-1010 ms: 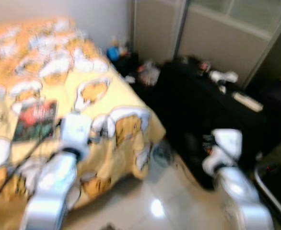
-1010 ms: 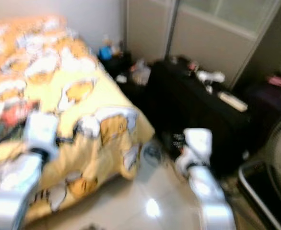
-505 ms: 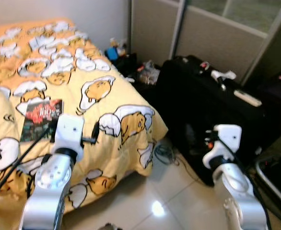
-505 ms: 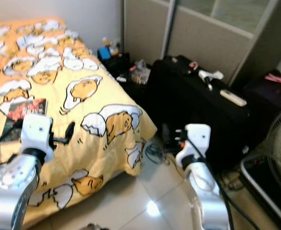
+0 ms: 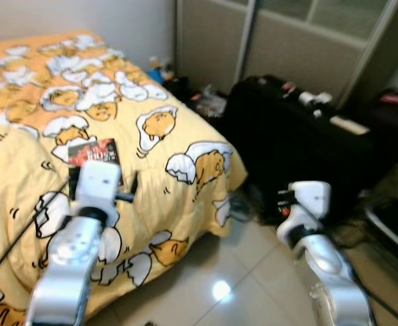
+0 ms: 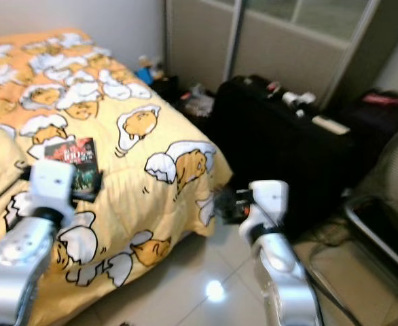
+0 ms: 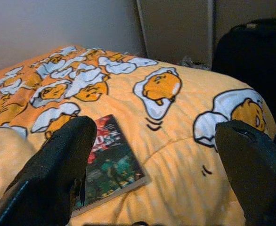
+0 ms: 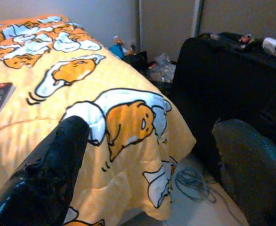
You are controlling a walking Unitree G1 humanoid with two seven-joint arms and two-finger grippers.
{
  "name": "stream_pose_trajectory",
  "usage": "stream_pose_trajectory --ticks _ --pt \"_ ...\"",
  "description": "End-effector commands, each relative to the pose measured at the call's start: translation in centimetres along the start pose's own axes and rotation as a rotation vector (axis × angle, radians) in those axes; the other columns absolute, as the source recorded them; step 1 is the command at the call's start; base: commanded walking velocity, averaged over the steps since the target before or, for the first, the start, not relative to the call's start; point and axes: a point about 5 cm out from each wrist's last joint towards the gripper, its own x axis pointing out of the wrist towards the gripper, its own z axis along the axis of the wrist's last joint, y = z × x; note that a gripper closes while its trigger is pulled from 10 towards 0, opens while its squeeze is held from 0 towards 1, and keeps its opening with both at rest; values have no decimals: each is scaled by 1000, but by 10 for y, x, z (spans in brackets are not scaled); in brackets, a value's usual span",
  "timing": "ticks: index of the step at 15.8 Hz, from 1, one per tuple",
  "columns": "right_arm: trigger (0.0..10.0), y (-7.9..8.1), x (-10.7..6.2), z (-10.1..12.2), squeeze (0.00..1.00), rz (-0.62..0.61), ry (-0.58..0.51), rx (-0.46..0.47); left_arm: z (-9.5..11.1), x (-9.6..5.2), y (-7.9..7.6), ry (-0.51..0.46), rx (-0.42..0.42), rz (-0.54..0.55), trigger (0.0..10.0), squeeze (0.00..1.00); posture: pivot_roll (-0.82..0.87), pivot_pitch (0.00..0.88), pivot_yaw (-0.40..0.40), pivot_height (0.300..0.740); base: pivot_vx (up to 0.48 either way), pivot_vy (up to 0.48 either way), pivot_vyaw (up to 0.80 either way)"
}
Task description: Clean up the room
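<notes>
Here, the left gripper point(image 7: 152, 155) hovers over a book point(image 7: 110, 165) on the yellow bed point(image 5: 185, 136), fingers point(image 7: 58, 169) wide; the right gripper point(image 8: 152, 160), fingers wide, faces a black suitcase point(image 5: 301, 142).

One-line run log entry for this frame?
left gripper: open, over book on bed | right gripper: open, empty, near bed corner | suitcase right
</notes>
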Motion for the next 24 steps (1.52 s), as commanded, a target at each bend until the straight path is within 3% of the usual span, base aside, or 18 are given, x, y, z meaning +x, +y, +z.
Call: stream_pose_trajectory --ticks 1,9,24 --pt "10000 -7 -1 0 0 -21 5 0 4 2 -6 -21 -6 -28 10000 0 -29 0 -14 740 0 319 0" --pt "10000 5 1 9 0 38 -38 -55 4 2 -8 -24 -7 -49 10000 0 -32 0 -19 740 0 322 0" --pt "10000 11 3 16 0 68 -72 -69 12 3 -6 -43 5 -53 10000 0 -25 0 -16 740 0 327 788"
